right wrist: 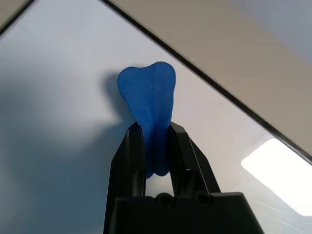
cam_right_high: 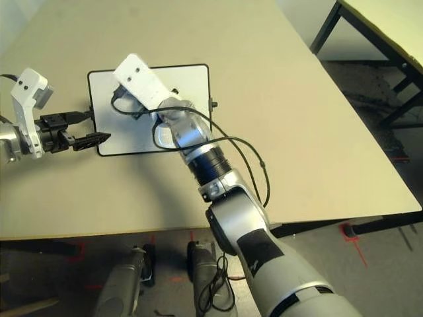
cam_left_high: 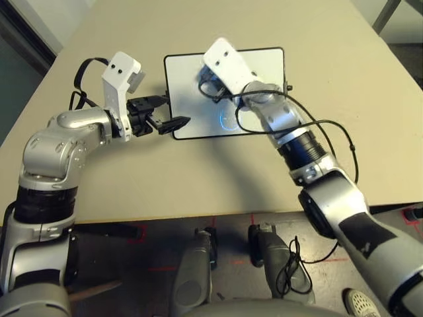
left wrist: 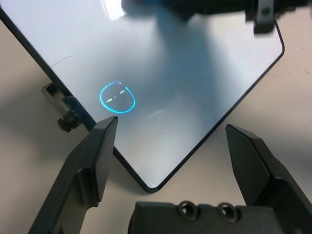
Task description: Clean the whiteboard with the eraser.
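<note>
Blue eraser point(right wrist: 148, 112) is pinched between the closed jaws of the right gripper point(right wrist: 155, 151) over the board point(cam_left_high: 264, 66) on the table point(cam_left_high: 330, 132). A cyan ring mark point(left wrist: 117, 97) remains — flat, overlapping strokes are advised there. The left gripper point(left wrist: 170, 151) stands open at the board's near corner — steadying is advised.

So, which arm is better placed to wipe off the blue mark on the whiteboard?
The right: its end effector already grips the eraser over the whiteboard. The left end effector is open, straddling the board's corner near the blue mark.
</note>
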`<state>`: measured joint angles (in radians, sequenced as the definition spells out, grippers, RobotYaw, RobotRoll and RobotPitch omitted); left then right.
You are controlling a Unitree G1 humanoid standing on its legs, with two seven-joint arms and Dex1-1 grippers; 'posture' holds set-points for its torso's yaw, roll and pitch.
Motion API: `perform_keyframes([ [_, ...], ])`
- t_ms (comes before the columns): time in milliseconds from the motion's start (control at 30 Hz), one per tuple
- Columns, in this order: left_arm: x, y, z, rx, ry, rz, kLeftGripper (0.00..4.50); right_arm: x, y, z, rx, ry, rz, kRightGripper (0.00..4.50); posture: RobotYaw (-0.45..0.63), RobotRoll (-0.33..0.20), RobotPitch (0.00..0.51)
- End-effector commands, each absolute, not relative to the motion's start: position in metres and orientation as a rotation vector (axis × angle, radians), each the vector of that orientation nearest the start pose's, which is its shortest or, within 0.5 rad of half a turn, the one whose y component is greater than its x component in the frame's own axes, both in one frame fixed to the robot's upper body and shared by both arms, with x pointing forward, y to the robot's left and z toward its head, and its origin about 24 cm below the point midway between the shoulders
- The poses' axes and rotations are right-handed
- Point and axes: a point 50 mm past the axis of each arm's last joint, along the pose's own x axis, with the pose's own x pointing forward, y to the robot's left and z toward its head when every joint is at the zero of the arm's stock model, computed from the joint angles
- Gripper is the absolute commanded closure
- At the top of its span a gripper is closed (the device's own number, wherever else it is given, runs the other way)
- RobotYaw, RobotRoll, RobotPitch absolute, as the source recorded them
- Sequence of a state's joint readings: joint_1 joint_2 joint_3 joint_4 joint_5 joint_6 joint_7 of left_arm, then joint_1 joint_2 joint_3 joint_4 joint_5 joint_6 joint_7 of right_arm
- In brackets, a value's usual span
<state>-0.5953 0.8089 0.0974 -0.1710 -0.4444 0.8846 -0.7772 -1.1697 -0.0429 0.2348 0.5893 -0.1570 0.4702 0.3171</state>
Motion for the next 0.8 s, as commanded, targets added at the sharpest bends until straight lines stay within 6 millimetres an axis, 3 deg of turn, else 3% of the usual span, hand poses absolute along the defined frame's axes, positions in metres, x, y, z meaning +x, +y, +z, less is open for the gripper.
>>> perform_keyframes([
  [33, 0.298, 0.222, 0.22, 0.291, 0.224, -0.706, 0.0, 0.392, -0.029, 0.2, -0.535, 0.082, 0.527, 3.91, 0.07, 0.0, 0.26],
  [333, 0.298, 0.223, 0.219, 0.289, 0.227, -0.702, 0.0, 0.363, -0.014, 0.164, -0.568, 0.179, 0.655, 3.91, 0.07, 0.0, 0.263],
  [533, 0.299, 0.222, 0.219, 0.288, 0.225, -0.704, 0.0, 0.36, -0.017, 0.164, -0.568, 0.196, 0.659, 3.91, 0.06, 0.0, 0.266],
  [633, 0.3, 0.222, 0.22, 0.288, 0.219, -0.702, 0.0, 0.364, -0.017, 0.185, -0.509, 0.126, 0.649, 3.91, 0.06, 0.0, 0.267],
  [733, 0.302, 0.221, 0.222, 0.286, 0.202, -0.696, 0.0, 0.367, -0.016, 0.225, -0.419, -0.007, 0.641, 3.91, 0.06, 0.0, 0.267],
  [800, 0.303, 0.22, 0.224, 0.282, 0.187, -0.689, 0.0, 0.368, -0.024, 0.265, -0.344, -0.12, 0.59, 3.91, 0.06, 0.0, 0.266],
])
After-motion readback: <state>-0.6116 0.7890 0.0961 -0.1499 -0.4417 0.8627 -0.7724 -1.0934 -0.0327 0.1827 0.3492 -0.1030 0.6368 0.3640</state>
